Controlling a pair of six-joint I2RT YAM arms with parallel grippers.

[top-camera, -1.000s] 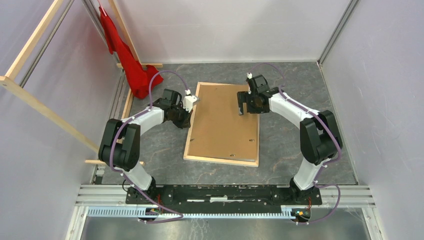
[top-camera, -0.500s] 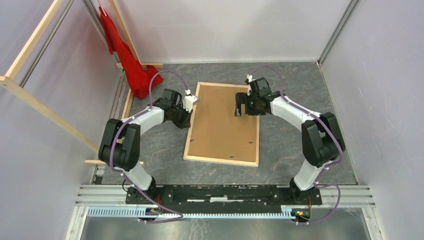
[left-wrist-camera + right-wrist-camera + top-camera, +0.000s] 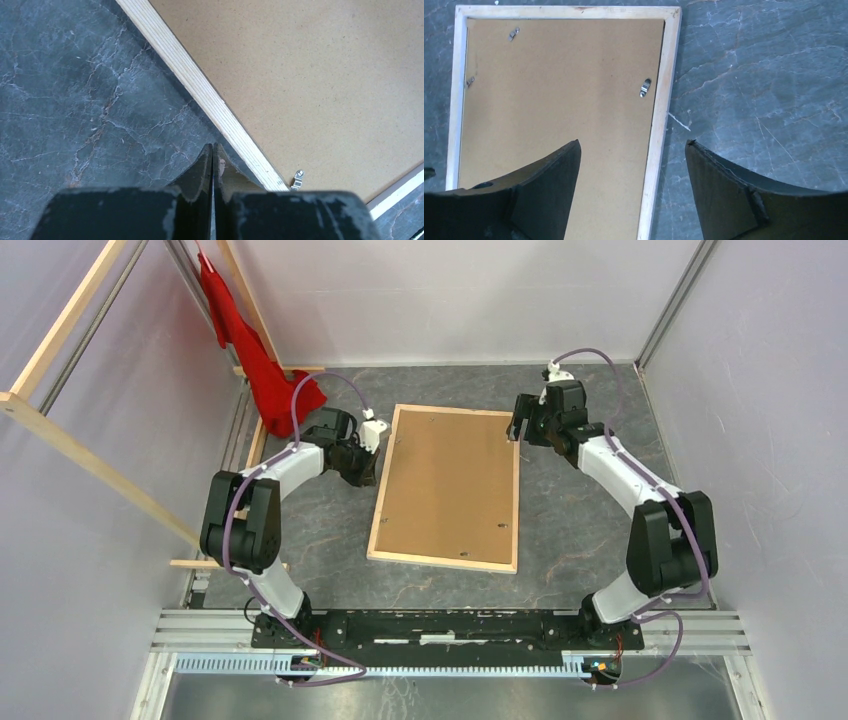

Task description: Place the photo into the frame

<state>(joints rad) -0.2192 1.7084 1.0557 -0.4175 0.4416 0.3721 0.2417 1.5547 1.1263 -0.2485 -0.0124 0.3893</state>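
Frame (image 3: 440,561) and board (image 3: 445,485) lie together in the middle of the table (image 3: 590,500). The pale wood face is up and the brown board sits inside the rails, which is how we would expect a frame to lie for loading from the back. We cannot see the photo in any view. It may be under the board, but nothing shows that, so we cannot say whether it is already in. The left claw (image 3: 213,150) has its fingers pressed together on nothing, with the tip low over the table just outside the left rail. We judge it is set there as a stop or a prod, so the frame will not slide leftward when worked from the other side. The right claw (image 3: 632,145) hangs spread above the far right part of the frame, one finger over the board and the other over bare table, so the right rail runs between them. That straddle suits either pinching the rail or reaching a clip (image 3: 645,87) on the board just beside it (we cannot tell whether the clips are turned to lock). If the photo is still to go in, the board must come out first.
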